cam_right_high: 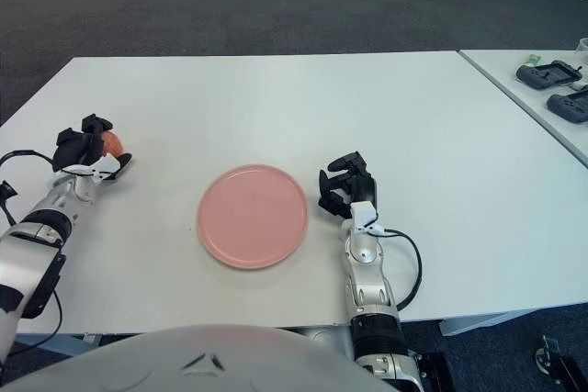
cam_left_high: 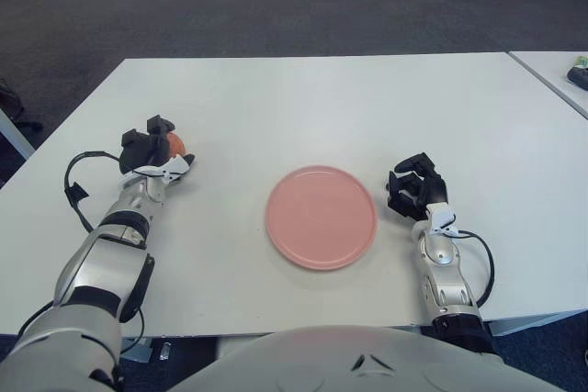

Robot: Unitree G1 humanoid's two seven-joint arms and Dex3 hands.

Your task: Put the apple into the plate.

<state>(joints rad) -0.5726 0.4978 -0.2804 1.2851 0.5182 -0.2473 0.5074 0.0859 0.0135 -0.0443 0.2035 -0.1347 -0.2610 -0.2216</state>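
While left hand reaches for apple (plate apart)

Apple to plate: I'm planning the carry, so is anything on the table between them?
Nothing visible. The left hand is at the apple near the table's left side, and only bare tabletop lies between it and the pink plate. The right hand shows beyond the plate's right side.

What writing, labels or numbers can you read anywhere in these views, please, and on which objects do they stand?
None can be read.
Pink plate, apple at the left hand, right hand, white table: no print shows.
Dark devices on the side table: too small to tell.
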